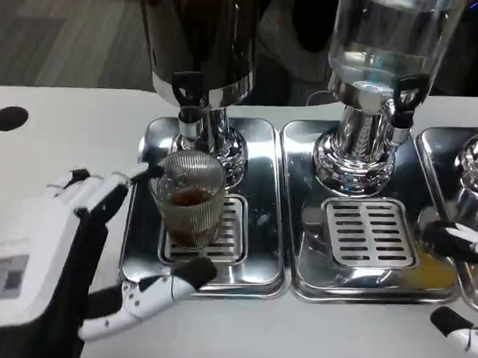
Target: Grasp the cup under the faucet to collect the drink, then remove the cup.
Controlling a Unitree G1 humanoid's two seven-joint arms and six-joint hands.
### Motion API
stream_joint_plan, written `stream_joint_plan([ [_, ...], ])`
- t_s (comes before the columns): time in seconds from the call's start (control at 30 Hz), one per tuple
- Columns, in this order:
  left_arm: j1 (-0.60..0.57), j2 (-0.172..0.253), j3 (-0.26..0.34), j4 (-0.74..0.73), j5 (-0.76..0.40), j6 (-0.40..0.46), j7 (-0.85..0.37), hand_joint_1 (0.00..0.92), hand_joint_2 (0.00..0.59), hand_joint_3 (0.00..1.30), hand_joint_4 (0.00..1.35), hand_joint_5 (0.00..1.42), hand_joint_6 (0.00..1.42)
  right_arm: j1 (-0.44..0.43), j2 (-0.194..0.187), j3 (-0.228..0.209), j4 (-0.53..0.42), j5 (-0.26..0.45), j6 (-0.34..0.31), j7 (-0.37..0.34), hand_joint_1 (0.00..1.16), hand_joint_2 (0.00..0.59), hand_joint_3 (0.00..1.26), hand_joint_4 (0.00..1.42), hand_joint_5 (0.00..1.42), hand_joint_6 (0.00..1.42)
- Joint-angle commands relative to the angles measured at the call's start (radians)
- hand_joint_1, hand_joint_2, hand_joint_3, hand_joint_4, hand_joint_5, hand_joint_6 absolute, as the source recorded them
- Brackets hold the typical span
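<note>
A ribbed clear cup (190,202) holding a little brown drink stands on the slotted grate of the left steel tray (139,246), right under the black faucet (187,92) of the dark dispenser (202,33). My left hand (75,243) is open at the left of the cup. Its upper fingers (147,173) are by the cup's side near the rim and its thumb (188,271) lies across the front of the base. My right hand (458,279) shows at the right edge, its fingers apart with nothing in them.
A second dispenser (382,42) with a clear tank stands on the middle tray (299,262), its faucet (404,95) over an unused grate. A third tray and chrome base (476,163) sit at the far right. A black round hole (8,118) marks the table's left.
</note>
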State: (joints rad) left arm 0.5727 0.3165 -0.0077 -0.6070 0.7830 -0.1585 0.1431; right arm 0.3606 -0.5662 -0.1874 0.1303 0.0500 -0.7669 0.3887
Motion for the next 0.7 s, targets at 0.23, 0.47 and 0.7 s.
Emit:
stream_joint_plan([
  [0.23, 0.112, -0.02, -0.017, 0.036, 0.059, -0.058, 0.06, 0.0, 0.038, 0.22, 0.16, 0.24, 0.11, -0.091, 0.015, 0.05, -0.008, 0.04, 0.1, 0.068, 0.56, 0.236, 0.17, 0.13, 0.19, 0.15],
  [0.47, 0.158, -0.025, -0.036, 0.065, 0.074, -0.092, 0.084, 0.0, 0.038, 0.21, 0.15, 0.23, 0.11, -0.16, 0.026, 0.1, -0.004, 0.02, 0.157, 0.091, 0.56, 0.23, 0.17, 0.13, 0.19, 0.14],
  [0.7, 0.209, -0.025, -0.061, 0.09, 0.099, -0.116, 0.119, 0.0, 0.045, 0.21, 0.15, 0.22, 0.11, -0.234, 0.039, 0.14, 0.003, 0.007, 0.201, 0.101, 0.56, 0.225, 0.17, 0.13, 0.19, 0.14],
])
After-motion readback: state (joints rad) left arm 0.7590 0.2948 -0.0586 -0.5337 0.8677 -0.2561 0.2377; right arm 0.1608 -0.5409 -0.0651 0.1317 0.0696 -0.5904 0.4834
